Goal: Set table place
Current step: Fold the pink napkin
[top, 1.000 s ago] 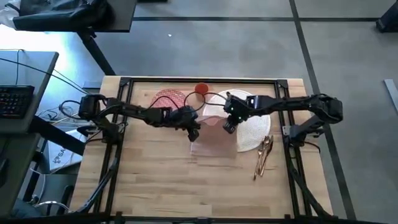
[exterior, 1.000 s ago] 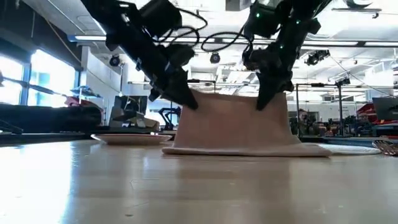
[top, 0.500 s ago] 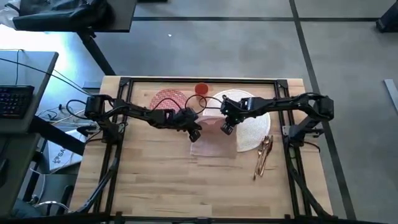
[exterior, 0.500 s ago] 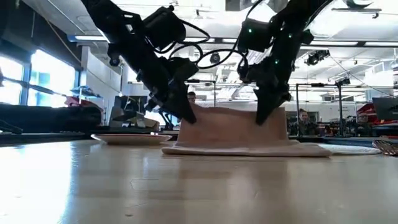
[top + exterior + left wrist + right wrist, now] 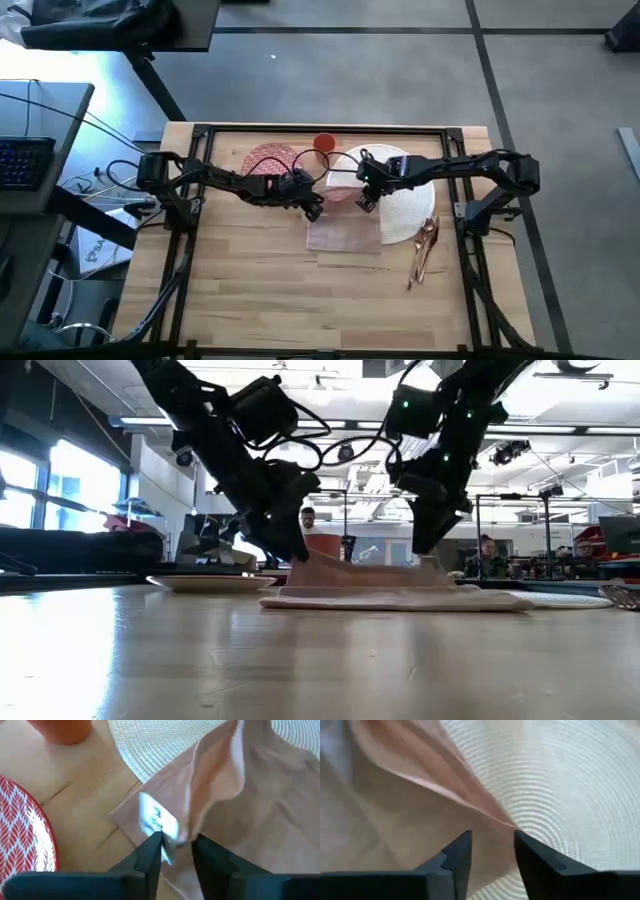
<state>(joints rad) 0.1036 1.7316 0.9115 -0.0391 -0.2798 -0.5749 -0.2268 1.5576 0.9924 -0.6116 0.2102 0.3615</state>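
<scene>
The napkin [image 5: 343,232] lies near the middle of the table [image 5: 250,290], its far edge raised and one side overlapping the white placemat [image 5: 405,215]. The left gripper [image 5: 311,211] pinches the napkin's raised far corner, where a small white tag [image 5: 156,821] shows between its closed-in fingers [image 5: 148,855]. The right gripper [image 5: 364,203] grips the other raised corner over the placemat, its fingers [image 5: 456,854] narrowly parted on the cloth fold. The red-patterned plate [image 5: 268,160] and orange cup [image 5: 324,143] sit just behind the napkin. The cutlery [image 5: 424,250] lies beside the placemat's near right edge.
</scene>
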